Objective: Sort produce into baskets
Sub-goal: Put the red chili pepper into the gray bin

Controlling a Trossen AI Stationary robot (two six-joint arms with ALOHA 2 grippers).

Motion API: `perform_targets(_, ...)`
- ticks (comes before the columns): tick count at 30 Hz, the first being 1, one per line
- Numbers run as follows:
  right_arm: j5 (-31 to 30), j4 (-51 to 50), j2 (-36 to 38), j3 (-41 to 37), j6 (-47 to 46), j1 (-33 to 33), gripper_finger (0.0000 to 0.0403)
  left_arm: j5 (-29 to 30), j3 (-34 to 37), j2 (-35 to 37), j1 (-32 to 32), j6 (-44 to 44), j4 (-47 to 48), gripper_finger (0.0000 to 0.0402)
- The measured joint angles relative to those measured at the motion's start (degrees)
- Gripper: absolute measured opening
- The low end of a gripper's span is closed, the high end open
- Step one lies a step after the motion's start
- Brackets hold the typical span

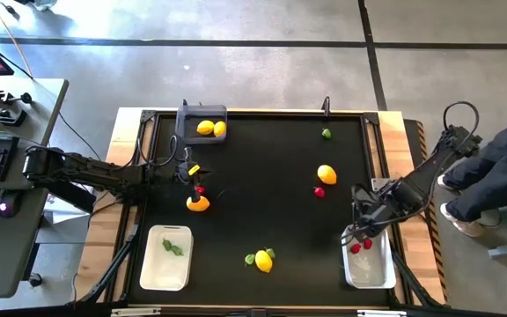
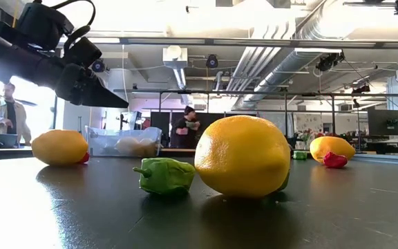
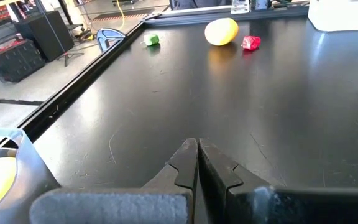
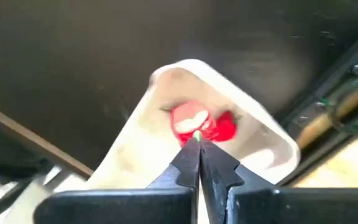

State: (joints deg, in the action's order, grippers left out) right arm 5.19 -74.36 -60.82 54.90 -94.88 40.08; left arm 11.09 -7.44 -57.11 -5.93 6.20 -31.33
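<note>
My right gripper point(image 4: 196, 142) is shut and points down over the white basket point(image 1: 372, 271) at the table's right near corner. Two red pieces point(image 4: 190, 122) point(image 4: 226, 127) show just past its tips, above or on the basket floor. My left gripper point(image 3: 197, 152) is shut and hovers over bare table at the left, beside a lemon point(image 1: 198, 203) and a red piece point(image 1: 200, 188). The dark basket point(image 1: 202, 117) at the far left has two yellow fruits, and the white basket point(image 1: 166, 264) at the near left has green pieces point(image 1: 174, 248). My right gripper's shut tips stand right against the nearer red piece point(image 4: 190, 122) in its wrist view, with a small green speck point(image 4: 196, 134) at their end. I cannot tell whether they touch or hold it.
Loose on the black mat lie a lemon point(image 1: 326, 173) with a red piece point(image 1: 319, 191), a green piece point(image 1: 326, 134) at the far right, and a lemon point(image 1: 263, 261) with green pieces point(image 2: 164, 175) near the front edge. A person's legs point(image 1: 500, 172) are beside the table's right.
</note>
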Motion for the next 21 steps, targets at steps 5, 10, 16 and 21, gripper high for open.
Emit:
perform_targets(5, 1.5, 1.1, -1.5, -2.2, -0.7, 2.1, 0.0000, 0.0, 0.0, 0.0, 0.0, 0.0, -0.2, 0.0001)
perform_targets(10, 3.8, 5.0, -3.7, -4.8, -0.7, 3.8, 0.0000, 0.0, 0.0, 0.0, 0.0, 0.0, -0.3, 0.0001)
perform_targets(16, 3.9, 5.2, -7.0, -5.2, -0.7, 5.2, 0.0000, 0.0, 0.0, 0.0, 0.0, 0.0, -0.3, 0.0001)
perform_targets(21, 3.8, 5.0, -10.0, -5.2, 0.8, 5.7, 0.0000, 0.0, 0.0, 0.0, 0.0, 0.0, -0.3, 0.0001)
